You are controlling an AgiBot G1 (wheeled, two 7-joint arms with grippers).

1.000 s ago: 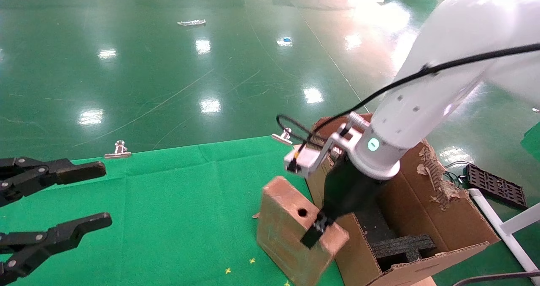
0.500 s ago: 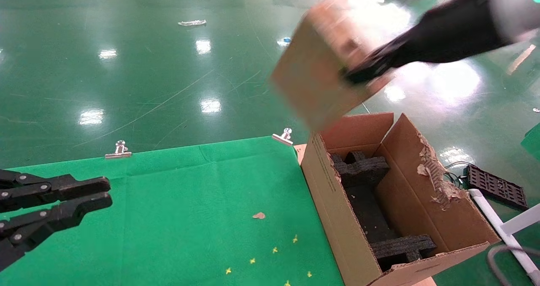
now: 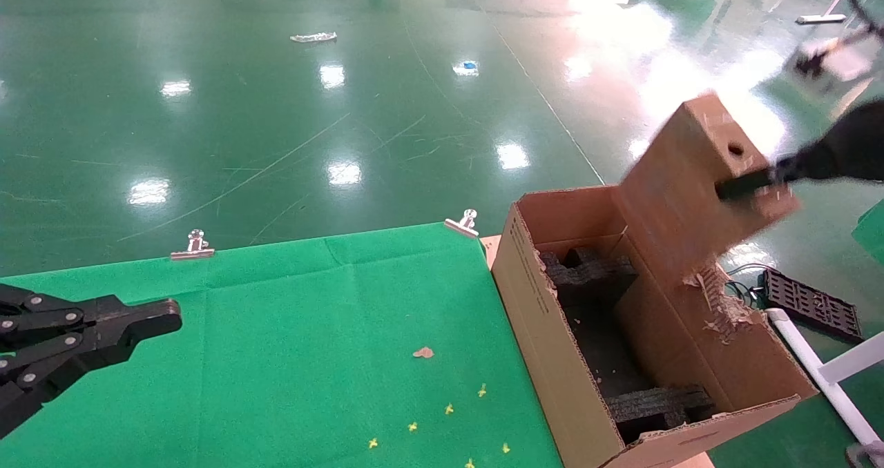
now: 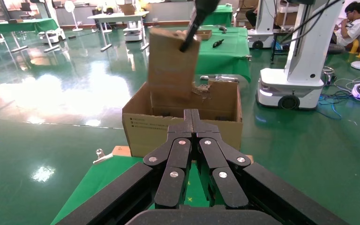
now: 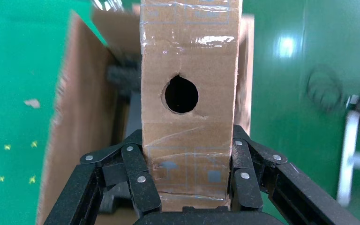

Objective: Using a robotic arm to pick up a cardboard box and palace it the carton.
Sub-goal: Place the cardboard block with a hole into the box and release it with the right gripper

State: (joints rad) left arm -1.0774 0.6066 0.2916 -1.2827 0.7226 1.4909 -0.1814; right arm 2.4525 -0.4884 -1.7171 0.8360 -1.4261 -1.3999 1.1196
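The box point(image 3: 697, 178), squeezed tight by the right gripper point(image 3: 749, 181), has been swung from the upper middle to right above the carton point(image 3: 545, 330), so it can be lowered in; the left gripper point(image 3: 148, 323) is closed.

We've got a table w/ green cloth point(image 3: 290, 330) below & ahead of the left gripper point(image 3: 162, 319). Two metal clips point(image 3: 194, 245) pin its far edge. On it: a brown scrap point(image 3: 423, 352) + yellow specks point(image 3: 449, 408), btw that gripper and the carton point(image 3: 552, 357) at the far side.
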